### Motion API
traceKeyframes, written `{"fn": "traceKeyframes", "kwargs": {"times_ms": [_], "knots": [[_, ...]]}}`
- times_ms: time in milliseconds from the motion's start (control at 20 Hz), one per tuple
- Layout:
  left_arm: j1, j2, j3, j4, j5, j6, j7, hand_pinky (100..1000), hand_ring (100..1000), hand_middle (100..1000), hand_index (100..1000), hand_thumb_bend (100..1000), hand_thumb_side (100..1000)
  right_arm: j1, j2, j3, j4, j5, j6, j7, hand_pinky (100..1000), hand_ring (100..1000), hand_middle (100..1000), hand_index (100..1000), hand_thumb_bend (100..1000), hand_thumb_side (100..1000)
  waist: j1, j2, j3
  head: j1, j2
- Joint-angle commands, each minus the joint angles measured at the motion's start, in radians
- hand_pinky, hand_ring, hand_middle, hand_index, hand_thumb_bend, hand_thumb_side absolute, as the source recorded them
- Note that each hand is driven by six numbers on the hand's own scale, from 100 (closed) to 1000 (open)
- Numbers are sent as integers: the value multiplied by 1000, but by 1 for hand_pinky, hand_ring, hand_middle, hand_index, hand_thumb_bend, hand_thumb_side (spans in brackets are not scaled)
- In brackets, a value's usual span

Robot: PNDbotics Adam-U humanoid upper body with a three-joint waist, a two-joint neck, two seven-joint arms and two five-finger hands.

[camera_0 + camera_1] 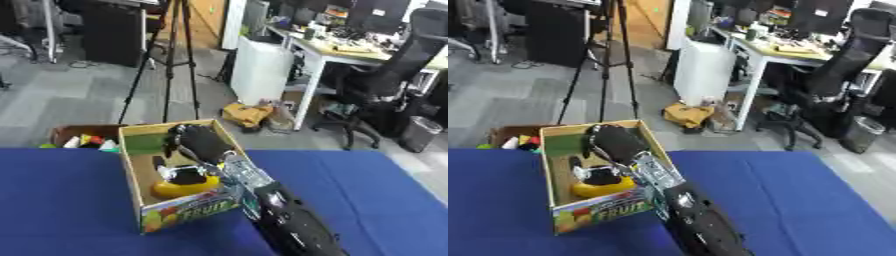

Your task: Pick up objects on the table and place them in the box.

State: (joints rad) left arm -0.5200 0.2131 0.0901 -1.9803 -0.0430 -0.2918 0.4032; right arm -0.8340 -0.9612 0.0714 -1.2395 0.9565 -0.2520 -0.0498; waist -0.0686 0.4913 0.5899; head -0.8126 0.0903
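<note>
A black and silver robot arm (284, 217) rises from the bottom centre of the frame, nearest the viewer, and reaches up and left over a blue table (367, 190). Its robot hand (199, 141) hangs inside an open cardboard box (133, 170), seen from the back; whether its fingers are curled or straight cannot be told, and nothing can be seen in its hold.

The box sits on the table left of centre. It is tan inside, with a green patch on its inner far wall. Its near outer face is printed with bright fruit pictures and the word "FRUIT" (206, 206). Inside, near the front wall, lies a yellow rounded object (179, 188) with the hand's dark, partly white thumb over it.

Beyond the table's far edge, at the left, an open brown carton (80, 134) on the floor holds small colourful items. In the upper part of the frame stand a tripod (171, 55), a white desk (332, 52) and a black office chair (394, 75).
</note>
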Motion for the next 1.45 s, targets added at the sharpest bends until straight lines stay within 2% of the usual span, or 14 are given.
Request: {"fn": "traceKeyframes", "kwargs": {"times_ms": [50, 250, 400, 700, 750, 800, 850, 900, 950, 1250, 1450], "knots": [[-14, 25, 8, -20, 5, -1, 0, 422, 637, 611, 855, 100, 973, -13, -30, -3, 1, 18, -11, 5, 452, 610, 495, 562, 100, 638, 8, -24, 2, -4, -17], [-14, 25, 9, -20, 5, -2, 1, 422, 637, 611, 855, 100, 973, -14, -27, -1, -2, 10, -26, 34, 498, 670, 553, 651, 106, 648, 8, -23, 0, -2, -19], [-14, 25, 10, -20, 5, -2, 1, 423, 637, 611, 855, 100, 973, -16, -26, -2, -13, -17, -38, 64, 531, 701, 593, 686, 220, 658, 8, -25, -1, -2, -17], [-10, 25, 10, -20, 3, -3, 1, 424, 638, 612, 855, 100, 973, -16, -28, -6, -40, -75, -41, 112, 588, 741, 643, 721, 314, 659, 8, -35, -6, 1, -9], [-10, 25, 10, -20, 2, -3, 1, 425, 639, 613, 855, 100, 974, -16, -28, -7, -44, -84, -41, 119, 625, 759, 664, 739, 375, 662, 8, -37, -7, 2, -7], [-9, 26, 11, -20, 1, -3, 1, 425, 639, 613, 856, 100, 974, -15, -29, -8, -49, -95, -41, 126, 632, 763, 669, 744, 390, 663, 9, -40, -8, 3, -6], [-7, 26, 11, -20, 0, -3, 2, 426, 639, 613, 855, 100, 974, -14, -29, -9, -55, -108, -40, 134, 676, 791, 690, 767, 516, 665, 9, -43, -11, 5, -4], [-6, 26, 11, -20, -1, -3, 2, 426, 640, 613, 856, 100, 974, -13, -28, -12, -61, -122, -39, 143, 681, 795, 693, 770, 527, 666, 10, -46, -13, 6, -2], [-4, 26, 12, -20, -2, -3, 2, 427, 640, 614, 856, 100, 974, -13, -28, -15, -69, -136, -37, 151, 720, 818, 713, 801, 613, 678, 11, -50, -17, 9, 1], [4, 27, 12, -20, -12, -4, 2, 432, 645, 618, 856, 100, 976, -3, -36, -26, -129, -224, -24, 201, 798, 868, 751, 858, 757, 691, 15, -82, -34, 27, 19], [8, 25, 10, -20, -18, -6, 1, 435, 648, 621, 857, 100, 978, 6, -43, -30, -151, -284, -13, 236, 819, 877, 755, 870, 783, 713, 18, -103, -41, 33, 33]]}}
